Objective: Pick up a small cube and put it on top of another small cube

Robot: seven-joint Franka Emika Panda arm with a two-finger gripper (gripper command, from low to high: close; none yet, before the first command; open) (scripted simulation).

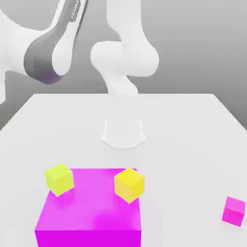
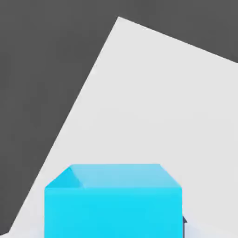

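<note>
The small cube (image 2: 113, 200) is plain cyan and sits very close to the hand camera, low in the hand view. My gripper (image 2: 114, 232) is shut on it, and a sliver of one dark finger (image 2: 185, 226) presses against the cube's side. Behind the cube lies the white table (image 2: 153, 107), seen at a tilt with its corner and the dark floor beyond. In the exterior view two yellow cubes (image 1: 59, 178) (image 1: 129, 184) rest at the far edge of a large magenta block (image 1: 89, 212). The arm's links (image 1: 53, 53) rise towards the exterior view's upper left.
A small magenta cube (image 1: 234, 211) sits on the table at the exterior view's lower right. The robot's white base (image 1: 123, 130) stands mid-table behind the magenta block. Bare white table (image 1: 193, 144) spreads on both sides of the base.
</note>
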